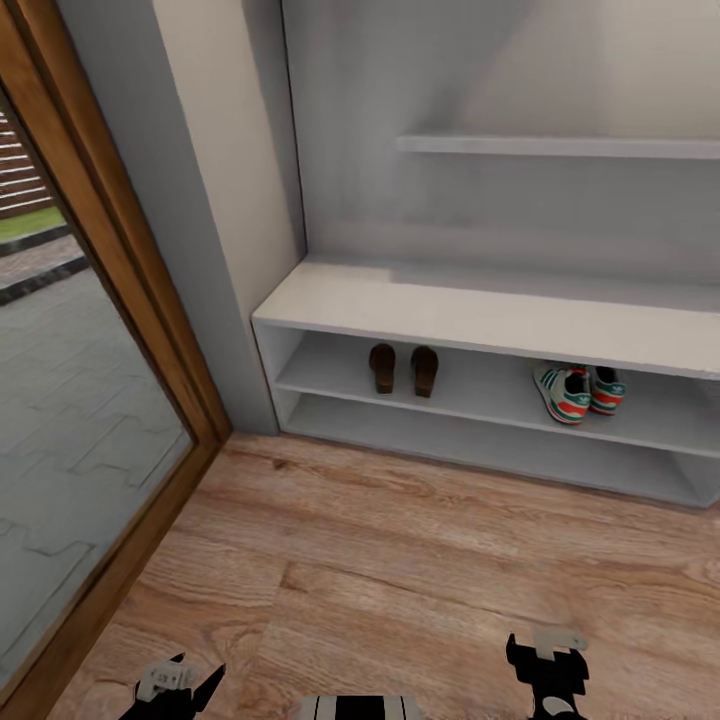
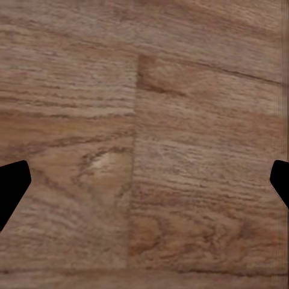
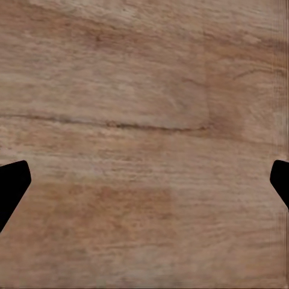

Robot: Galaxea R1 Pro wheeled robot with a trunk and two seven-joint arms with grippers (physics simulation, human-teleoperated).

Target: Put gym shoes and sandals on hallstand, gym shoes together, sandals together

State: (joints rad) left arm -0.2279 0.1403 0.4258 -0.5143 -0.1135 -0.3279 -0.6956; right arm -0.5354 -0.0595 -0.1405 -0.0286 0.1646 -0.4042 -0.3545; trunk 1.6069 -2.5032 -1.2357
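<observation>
- Head view looks down at the hallstand point(image 1: 480, 315), a wide white unit with a bench top, two low open shelves under it and a floating shelf up on the back panel.
- Both sandals point(image 1: 403, 369) sit on the upper of the two low shelves, toward its left end, side by side with a small gap between them.
- Both gym shoes point(image 1: 580, 391) are on that same shelf further right, well apart from the sandals. The pair is pretty much touching, green stripes and red heels showing.
- So all four are on the rack, each pair next to its mate, none on the corridor floor point(image 1: 400, 570).
- Left of the rack there's a wood-framed glass door point(image 1: 90, 420) with grey paving outside.
- Left gripper point(image 1: 180, 685) and right gripper point(image 1: 548, 672) poke in at the bottom edge, low over the planks and well back from the rack.
- Left wrist view: its black fingertips point(image 2: 12, 183) sit far apart at the two edges, nothing but wood grain between, so it's released and empty.
- Right wrist view: same deal, fingertips point(image 3: 12, 183) spread wide, bare planks between, released.
</observation>
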